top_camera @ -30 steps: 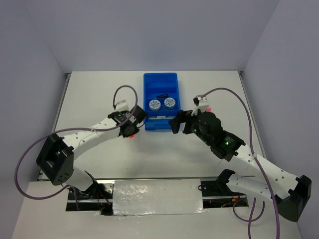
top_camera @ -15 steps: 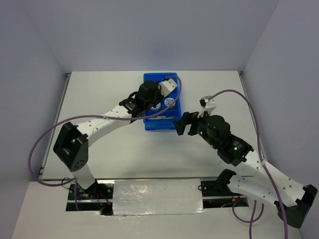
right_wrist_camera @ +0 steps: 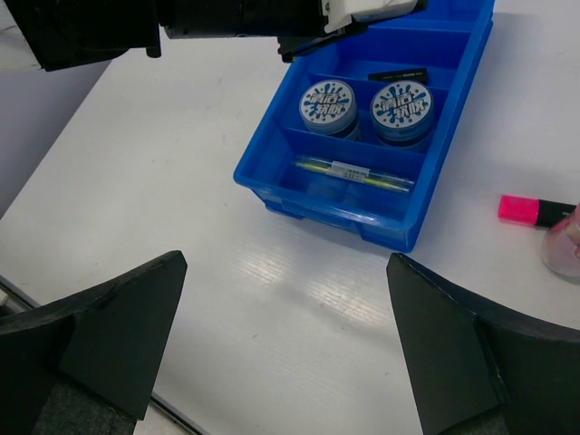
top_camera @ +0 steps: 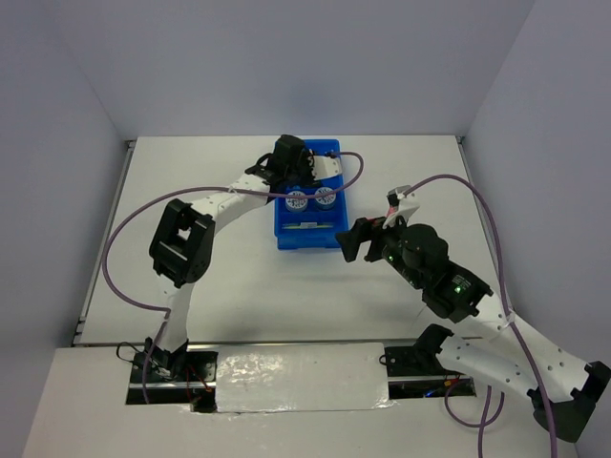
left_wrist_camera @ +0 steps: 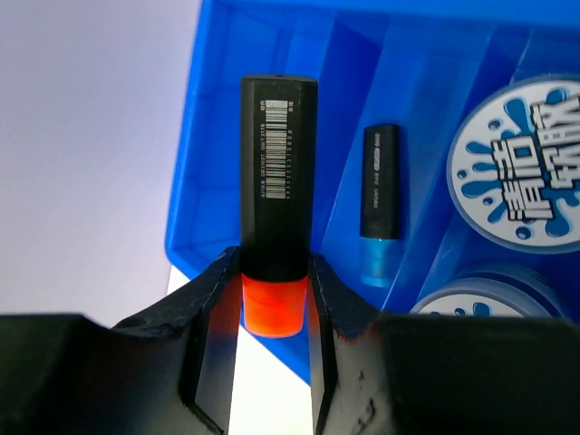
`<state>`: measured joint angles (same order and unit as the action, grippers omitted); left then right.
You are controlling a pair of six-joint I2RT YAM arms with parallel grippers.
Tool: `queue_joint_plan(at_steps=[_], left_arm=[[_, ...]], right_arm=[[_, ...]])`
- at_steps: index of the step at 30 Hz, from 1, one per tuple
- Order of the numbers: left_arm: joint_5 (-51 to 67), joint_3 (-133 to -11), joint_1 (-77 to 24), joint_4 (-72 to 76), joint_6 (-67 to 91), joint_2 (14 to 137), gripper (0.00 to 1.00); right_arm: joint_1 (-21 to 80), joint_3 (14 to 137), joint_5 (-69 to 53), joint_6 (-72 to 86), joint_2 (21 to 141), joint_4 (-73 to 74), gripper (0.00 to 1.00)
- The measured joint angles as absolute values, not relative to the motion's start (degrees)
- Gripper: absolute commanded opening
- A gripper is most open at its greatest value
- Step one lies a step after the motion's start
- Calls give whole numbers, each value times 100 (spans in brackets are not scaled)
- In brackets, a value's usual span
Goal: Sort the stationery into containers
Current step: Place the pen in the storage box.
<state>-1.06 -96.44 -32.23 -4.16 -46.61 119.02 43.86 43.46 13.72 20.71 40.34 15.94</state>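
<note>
Gripping the orange marker by its coloured end with the left fingers, clamped shut on it, black body poking out ahead. Hovering over the far left part of the tray, right above the wall and close to the slot with the blue marker. Can't pin down the exact slot underneath.

Looks like the drop step to me. Tips for doing it well: line up lengthwise with the blue marker's slot, get fully past the wall and dividers, come down low before letting go, then open gently to avoid a bounce or a landing across a divider. Stay clear of the tubs one slot nearer, and of the sticks in the nearest slot.

Holding the right fingers spread wide and empty above the tabletop, just near-right of the tray. Best to leave them parked there, out of the way. Left to sort after this, by my guess: pink marker and pink cylinder on the tabletop right of the tray.
</note>
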Motion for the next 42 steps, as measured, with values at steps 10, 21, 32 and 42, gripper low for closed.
queue_joint_plan(at_steps=[10,21,32,42], left_arm=[[274,-9666,-3135,-460,-4816,11992,29],[228,-9631,-3116,-185,-4790,12101,63],[-185,-9341,-3094,484,-4125,11920,99],[-2265,-9382,-3087,-469,-172,9557,99]], right_arm=[[4383,4346,1398,2005,4412,1594,100],[4383,4346,1439,1962,4368,1594,100],[4204,4346,1468,1949,4394,1594,100],[2928,4565,1396,2403,5564,1857,100]])
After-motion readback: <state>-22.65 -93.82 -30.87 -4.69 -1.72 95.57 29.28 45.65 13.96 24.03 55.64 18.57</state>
